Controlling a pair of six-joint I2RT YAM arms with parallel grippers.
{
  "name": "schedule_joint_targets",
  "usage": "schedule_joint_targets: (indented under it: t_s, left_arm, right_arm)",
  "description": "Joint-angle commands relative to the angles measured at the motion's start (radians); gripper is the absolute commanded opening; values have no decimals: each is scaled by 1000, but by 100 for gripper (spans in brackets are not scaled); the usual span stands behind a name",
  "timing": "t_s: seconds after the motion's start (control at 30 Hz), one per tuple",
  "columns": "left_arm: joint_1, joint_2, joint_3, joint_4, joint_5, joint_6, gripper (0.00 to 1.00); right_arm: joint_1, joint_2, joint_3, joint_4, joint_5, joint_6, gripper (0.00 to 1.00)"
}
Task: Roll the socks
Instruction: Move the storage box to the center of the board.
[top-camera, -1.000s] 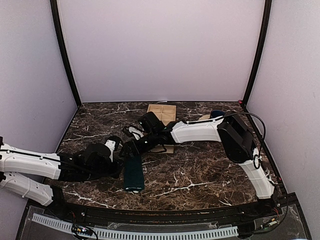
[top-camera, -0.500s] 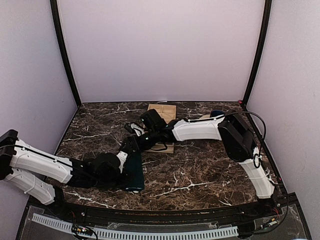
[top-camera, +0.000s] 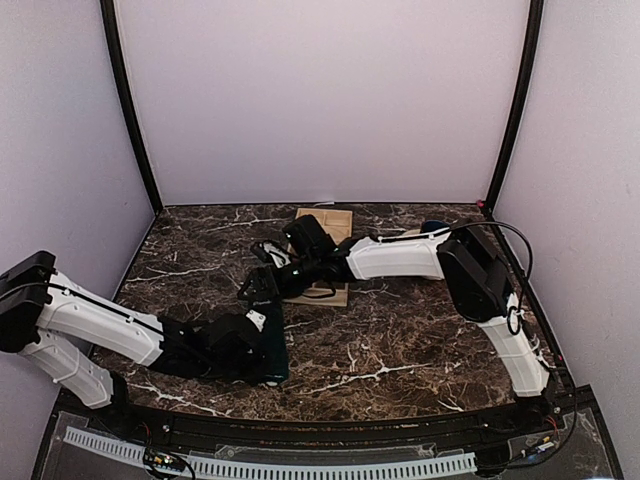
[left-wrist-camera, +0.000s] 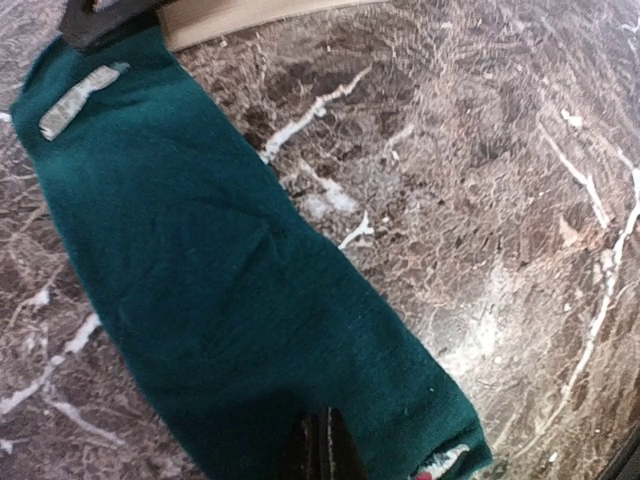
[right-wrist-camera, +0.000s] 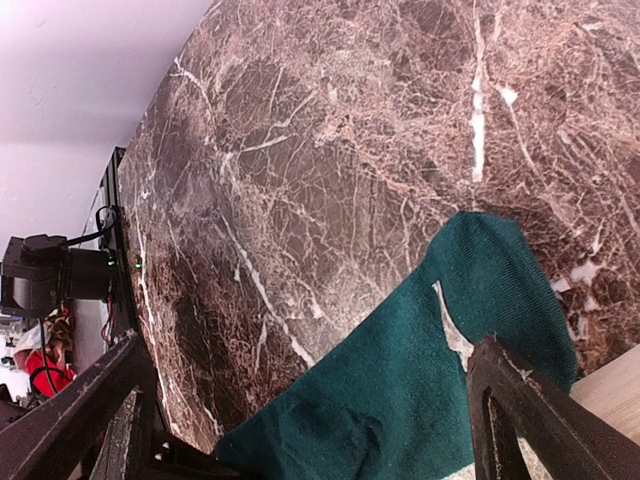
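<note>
While stretched low, left hand shut against the teal sock, right hand wide apart over its far end.

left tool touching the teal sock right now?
Touching. The left wrist view shows the left tool shut, its tips pressed into one end of the teal sock, with green fabric on both sides of them and no gap.

Left arm stretched out low, reaching right, left gripper pinched fully closed. Right arm reaching left, right gripper jaws wide apart.
</note>
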Motion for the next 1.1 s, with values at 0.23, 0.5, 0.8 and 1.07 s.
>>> schedule_joint_targets:
  t_s: [0.23, 0.5, 0.8, 1.07]
  left_arm:
    - [-2, -321, -72, -20, -12, 7, 27]
    - [-34, -390, -42, -170, 68, 66, 29]
    - [-81, -388, 9, -310, 142, 119, 29]
    - [-122, -345, 36, -362, 174, 179, 29]
  right_arm:
    - [-21, -174, -106, 64, 30, -56, 100]
    - [-12, -319, -323, 106, 122, -126, 100]
    - [20, -502, -557, 35, 371, -260, 100]
    - [74, -663, -765, 5, 636, -343, 100]
